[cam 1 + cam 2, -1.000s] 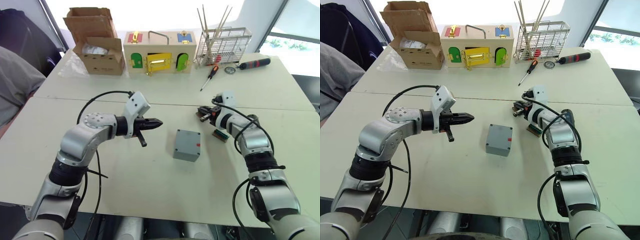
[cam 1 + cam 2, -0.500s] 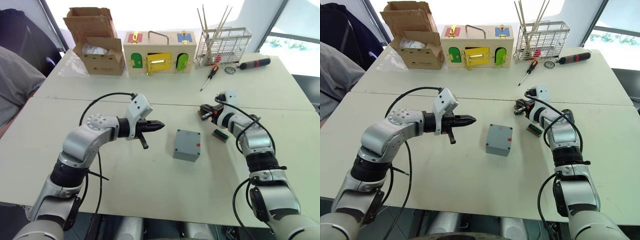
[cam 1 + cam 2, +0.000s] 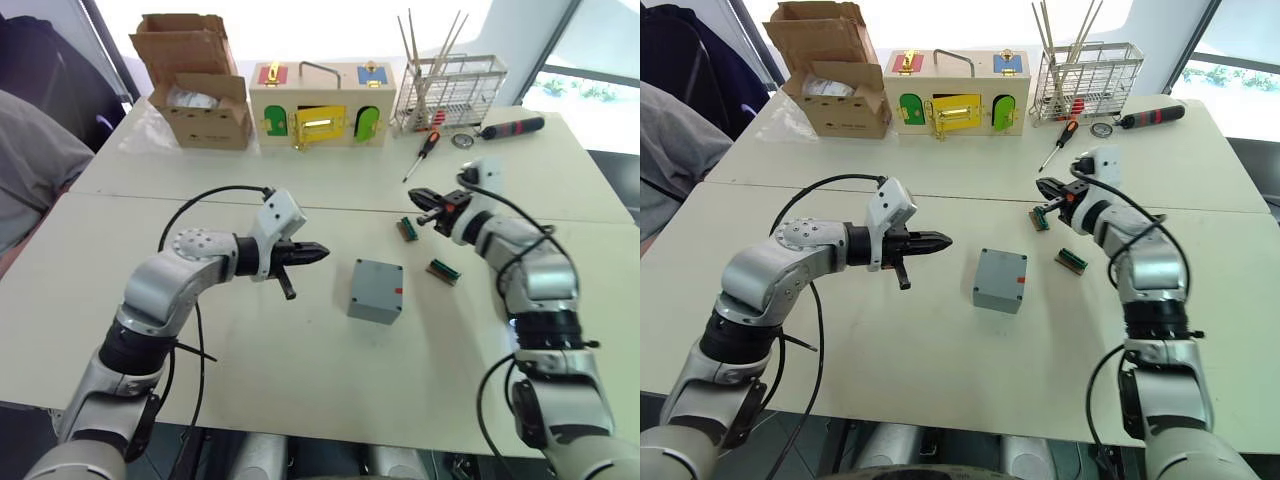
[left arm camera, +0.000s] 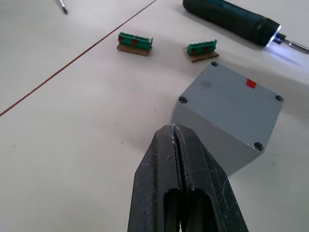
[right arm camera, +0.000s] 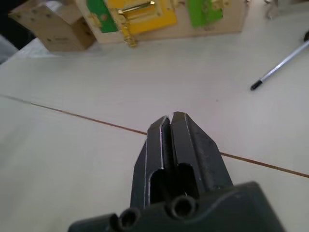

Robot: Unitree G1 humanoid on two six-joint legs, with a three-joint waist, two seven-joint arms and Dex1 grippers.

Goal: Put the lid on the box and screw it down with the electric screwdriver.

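The grey box [image 3: 375, 291] stands mid-table, its upturned face showing corner holes and a red mark [image 4: 250, 83]. The lid is on the box. In the left wrist view, the black electric screwdriver [image 4: 227, 20] lies on the table beyond the box, its tip lit. My left gripper [image 3: 318, 252] hovers just left of the box, fingers shut on nothing. My right gripper [image 3: 420, 197] is shut and empty, raised above the table behind and right of the box, near the table seam.
Two green connector blocks [image 3: 407, 229] [image 3: 443, 271] lie right of the box. At the back stand a cardboard box [image 3: 195, 85], a wooden latch box [image 3: 320, 105] and a wire basket [image 3: 450, 90], with an orange-handled screwdriver [image 3: 422, 152] and a red-and-black tool [image 3: 510, 127]. A person [image 3: 30, 160] sits far left.
My right gripper has lifted higher above the green connector block it was over. The left arm has hardly moved.
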